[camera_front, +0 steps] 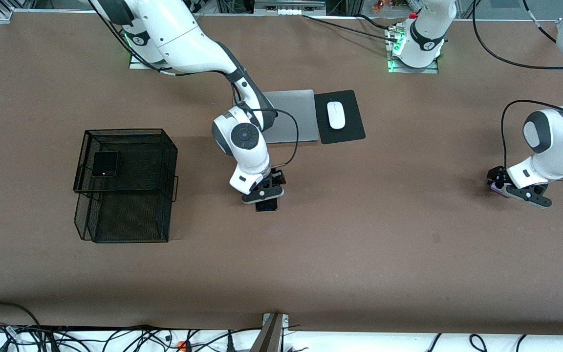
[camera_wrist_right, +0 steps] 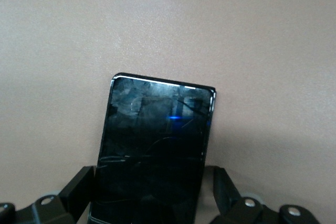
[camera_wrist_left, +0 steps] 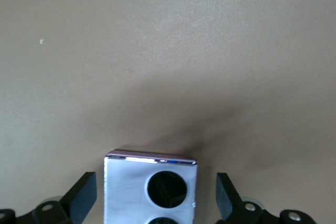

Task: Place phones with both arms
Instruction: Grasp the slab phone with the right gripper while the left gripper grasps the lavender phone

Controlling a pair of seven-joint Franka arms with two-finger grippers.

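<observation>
A long black slab phone lies flat mid-table, its end showing under the hand. My right gripper is down over it, open, one finger on each long side. Toward the left arm's end of the table, a pale lilac phone with two black circles lies on the table, only a sliver of it showing from the front. My left gripper straddles it, open, with a gap at each finger. A small squarish black folded phone rests on the mesh rack's upper tier.
A black two-tier wire mesh rack stands toward the right arm's end of the table. A silver closed laptop lies farther from the front camera than the slab phone. Beside it, a white mouse sits on a black pad.
</observation>
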